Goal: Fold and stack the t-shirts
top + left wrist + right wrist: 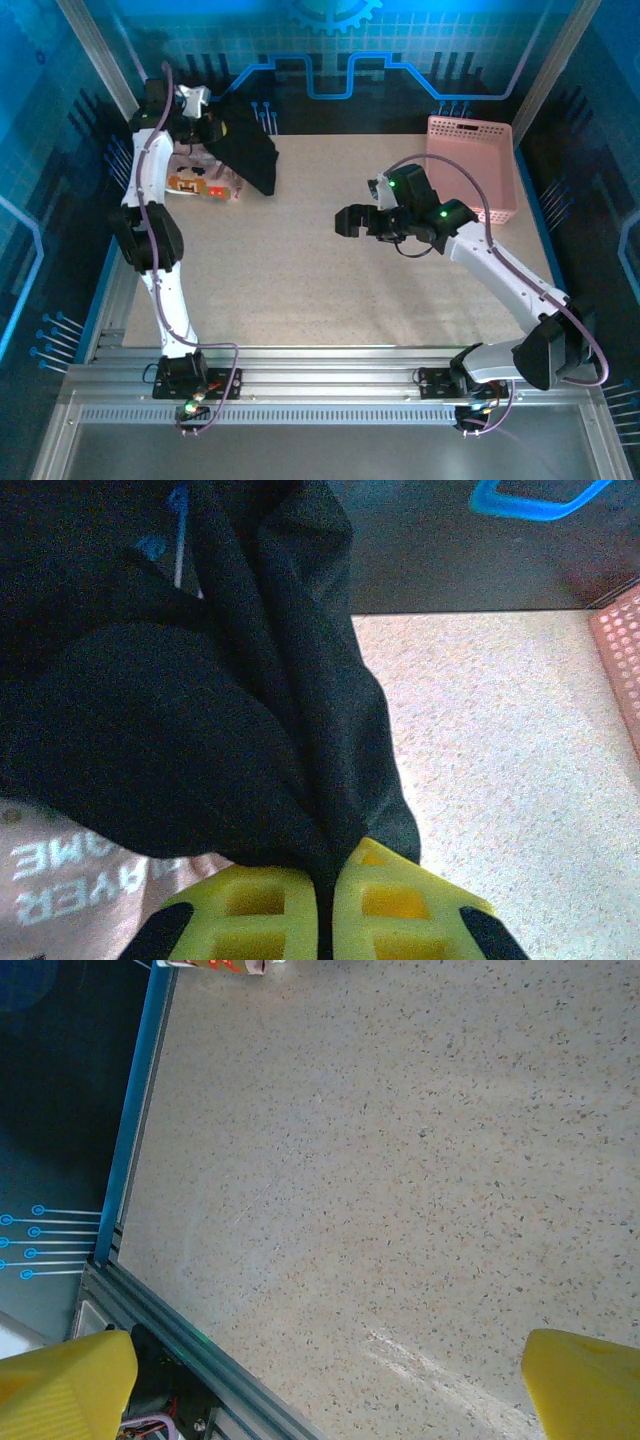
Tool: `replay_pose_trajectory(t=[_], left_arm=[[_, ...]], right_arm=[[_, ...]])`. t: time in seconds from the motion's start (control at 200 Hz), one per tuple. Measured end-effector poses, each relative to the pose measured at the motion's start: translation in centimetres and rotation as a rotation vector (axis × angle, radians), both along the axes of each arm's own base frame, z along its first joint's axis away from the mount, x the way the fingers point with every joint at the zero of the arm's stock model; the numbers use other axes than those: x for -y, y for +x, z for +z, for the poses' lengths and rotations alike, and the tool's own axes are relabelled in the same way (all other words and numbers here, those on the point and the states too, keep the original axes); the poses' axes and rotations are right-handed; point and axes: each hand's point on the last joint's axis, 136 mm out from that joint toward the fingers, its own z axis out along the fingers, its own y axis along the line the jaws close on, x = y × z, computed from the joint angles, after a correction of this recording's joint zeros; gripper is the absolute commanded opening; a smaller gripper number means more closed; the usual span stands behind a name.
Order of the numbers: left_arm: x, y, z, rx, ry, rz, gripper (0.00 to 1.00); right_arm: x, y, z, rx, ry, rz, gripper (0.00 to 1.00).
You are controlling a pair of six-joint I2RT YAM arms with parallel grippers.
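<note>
- Two shirts are at the far left of the table point(330, 280), well apart from the pink mesh basket point(475, 165), which stands at the far right corner.
- I see the left gripper point(325, 885) pinched tight on a fold of the black shirt point(200, 710); its yellow fingers point(400, 905) meet with only cloth between them.
- From above, the black shirt point(245, 150) hangs from that grip as a dark wedge; its long axis runs from the gripper slantwise toward the basket's side and the near edge; I cannot tell whether its low corner touches the table.
- The pink shirt point(205, 185) lies flat on the side of the black one away from the basket; the left arm point(150, 180) crosses over it and the black cloth hides part of it, so I cannot tell its long axis.
- The right gripper point(345, 222) hovers over bare table between the shirts and the basket, nearer the basket; its jaws stand wide with nothing in them.
</note>
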Motion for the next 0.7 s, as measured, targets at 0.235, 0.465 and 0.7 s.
replay_pose_trajectory(t=[0.235, 0.465, 0.7], left_arm=[[-0.2, -0.4, -1.9, -0.042, -0.050, 0.012, 0.00], [4.8, 0.7, 2.6, 0.064, -0.042, -0.069, 0.00], [8.1, 1.2, 5.2, 0.137, -0.047, -0.119, 0.00]], right_arm=[[0.3, 0.2, 0.1, -0.001, 0.002, -0.013, 1.00], [0.5, 0.4, 0.0, -0.001, 0.002, -0.019, 1.00], [1.4, -0.1, 0.2, -0.001, 0.006, -0.039, 1.00]])
